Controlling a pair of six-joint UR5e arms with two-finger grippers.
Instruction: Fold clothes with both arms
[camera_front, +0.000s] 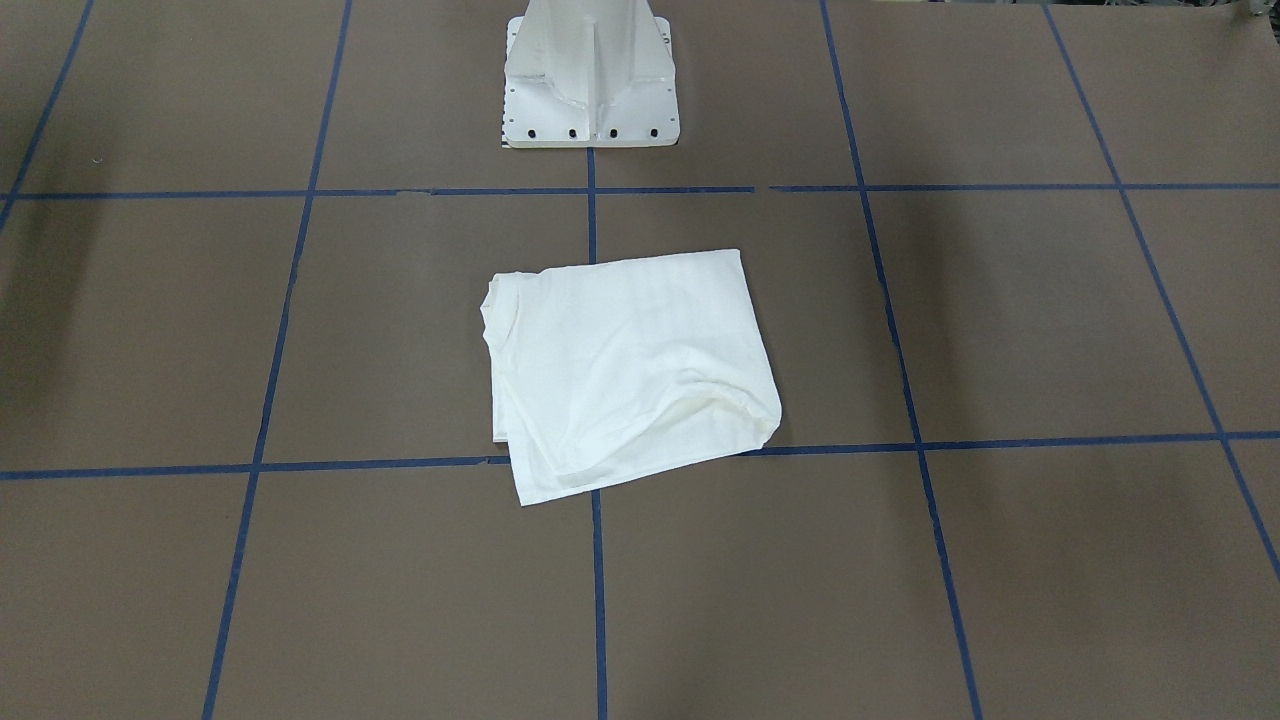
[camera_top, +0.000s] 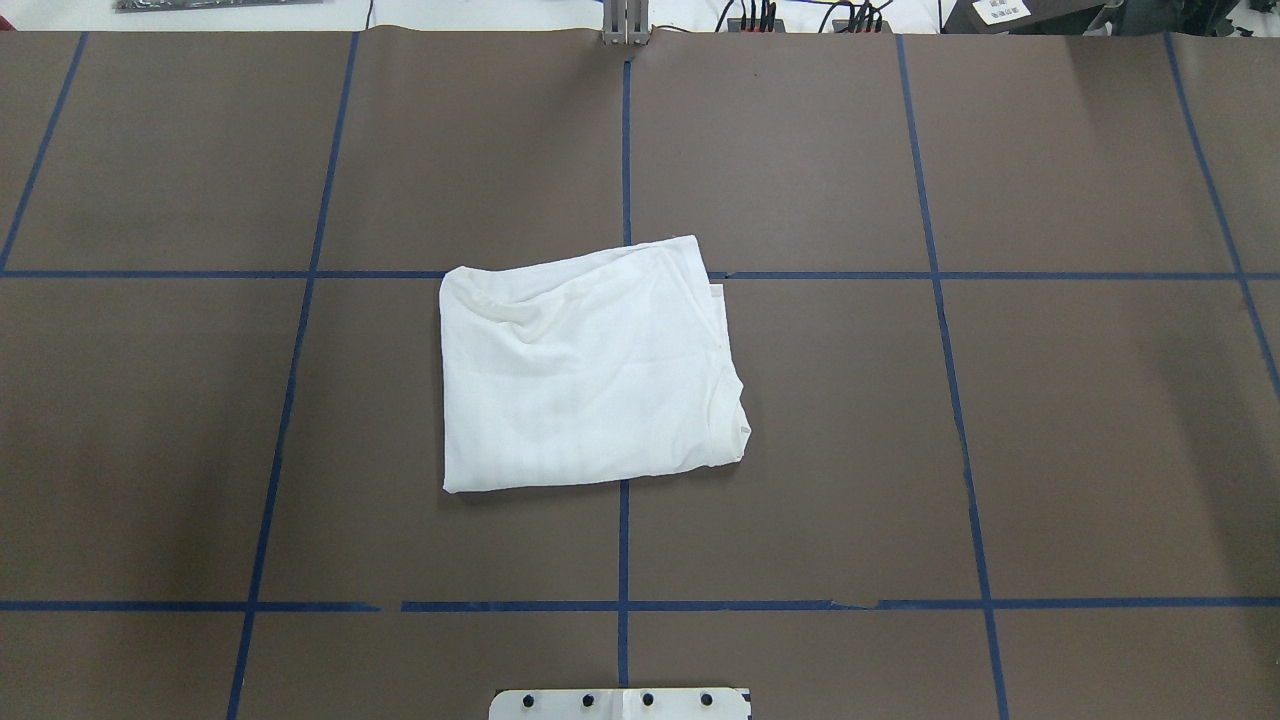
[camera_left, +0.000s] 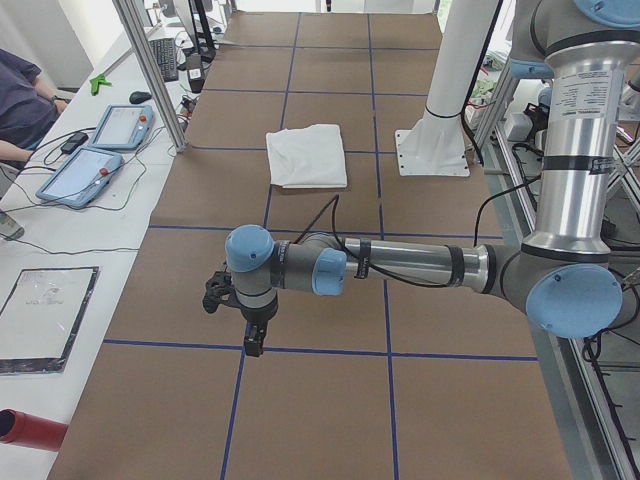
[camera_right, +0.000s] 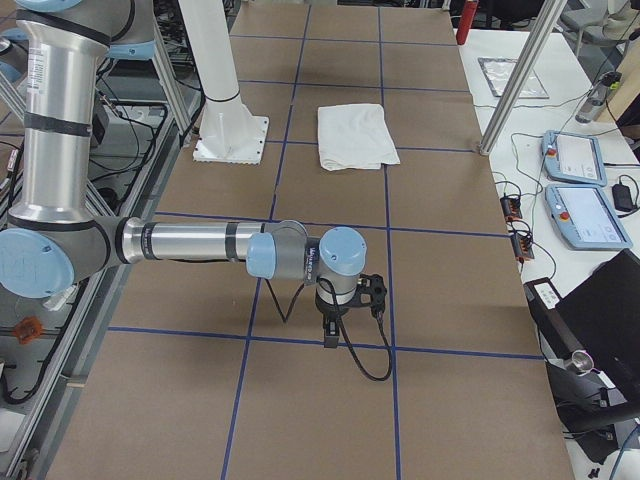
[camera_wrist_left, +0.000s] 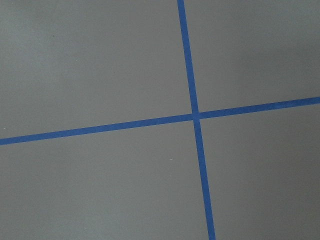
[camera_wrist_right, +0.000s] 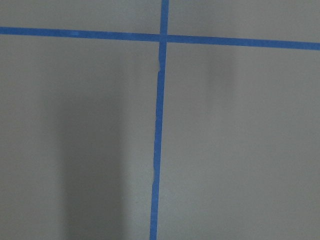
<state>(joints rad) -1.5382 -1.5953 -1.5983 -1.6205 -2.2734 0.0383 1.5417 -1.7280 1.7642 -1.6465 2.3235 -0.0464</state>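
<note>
The shirt (camera_top: 590, 370) lies folded on the tabletop (camera_top: 1000, 450); left hand (camera_left: 254, 342) and right hand (camera_right: 330, 336) hang well apart from it, seemingly empty, their opening impossible to tell.

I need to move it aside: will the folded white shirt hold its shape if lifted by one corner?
Probably not: the shirt looks like thin, soft cloth, with wrinkles and loose layered edges, so it would likely sag and unfold. Pushed across the matte brown table, it would probably bunch rather than slide.
</note>
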